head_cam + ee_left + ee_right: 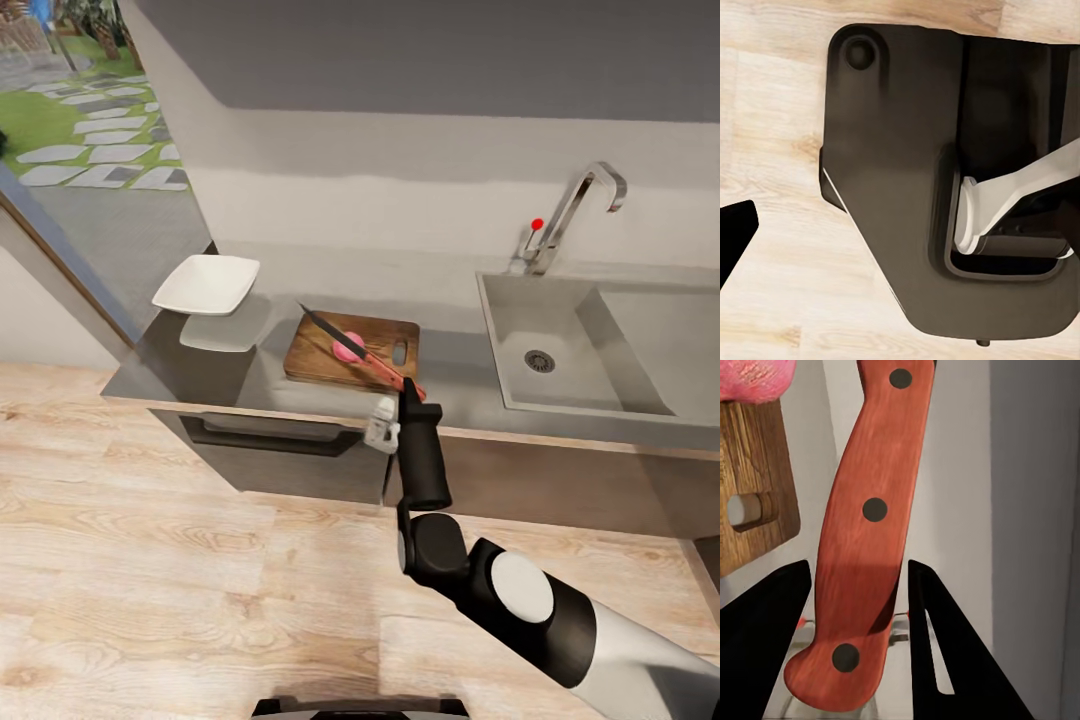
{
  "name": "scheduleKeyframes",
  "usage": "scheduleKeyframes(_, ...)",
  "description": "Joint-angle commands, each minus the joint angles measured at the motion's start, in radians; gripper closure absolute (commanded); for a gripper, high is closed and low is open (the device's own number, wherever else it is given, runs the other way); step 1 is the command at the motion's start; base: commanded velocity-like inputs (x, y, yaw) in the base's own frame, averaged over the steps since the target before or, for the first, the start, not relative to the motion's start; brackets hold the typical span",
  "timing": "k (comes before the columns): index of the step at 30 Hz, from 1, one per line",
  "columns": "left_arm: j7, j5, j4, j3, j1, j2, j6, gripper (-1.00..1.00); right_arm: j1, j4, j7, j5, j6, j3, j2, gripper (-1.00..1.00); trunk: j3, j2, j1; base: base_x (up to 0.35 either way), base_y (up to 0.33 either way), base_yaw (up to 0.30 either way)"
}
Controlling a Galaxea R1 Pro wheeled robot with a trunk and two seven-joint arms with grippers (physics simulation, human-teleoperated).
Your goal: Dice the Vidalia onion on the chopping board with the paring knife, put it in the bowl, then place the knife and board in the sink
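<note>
gripping one paring knife [866, 532], right fingers [776, 645] closed; one onion [348, 345], one chopping board [330, 368]

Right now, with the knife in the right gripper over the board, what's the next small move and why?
Probably press the paring knife down through the pink onion. The right gripper is shut on its orange-red handle, the dark blade already lies across the onion on the chopping board, and the onion looks whole, so cutting seems to come next.
</note>
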State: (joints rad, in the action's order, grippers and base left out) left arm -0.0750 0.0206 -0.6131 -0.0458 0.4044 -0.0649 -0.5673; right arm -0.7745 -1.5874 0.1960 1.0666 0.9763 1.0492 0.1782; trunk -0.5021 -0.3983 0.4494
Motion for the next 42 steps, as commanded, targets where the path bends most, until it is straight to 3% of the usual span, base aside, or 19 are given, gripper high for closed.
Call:
scheduleKeyframes(1,-0.008,0.002,-0.002,-0.005,0.001,-0.001,0.000,-1.00,-0.002,0.010,0.006,-0.008,0.005,0.003,0.004,1.00,-0.001,-0.002,0.001,0.000,0.000,0.000)
scheduleKeyframes(6,-0.008,0.002,-0.002,-0.005,0.001,-0.001,0.000,-1.00,-0.002,0.055,0.004,-0.008,0.005,0.005,0.006,1.00,-0.001,-0.002,0.001,0.000,0.000,0.000)
scheduleKeyframes(32,-0.008,0.002,0.000,-0.005,0.001,-0.001,0.000,-1.00,-0.002,0.080,0.003,-0.008,0.005,0.003,0.006,1.00,-0.001,-0.002,0.001,0.028,0.000,0.000)
scheduleKeyframes(34,-0.008,0.003,0.011,-0.011,0.001,0.010,0.001,-1.00,0.000,0.092,0.012,-0.020,0.005,-0.008,-0.006,1.00,-0.001,-0.002,0.001,0.000,0.000,0.000)
scheduleKeyframes(42,-0.008,0.002,0.031,-0.011,0.001,0.016,0.000,-1.00,0.000,0.093,0.014,-0.019,0.007,-0.043,-0.050,1.00,-0.001,-0.002,0.001,0.000,0.000,0.000)
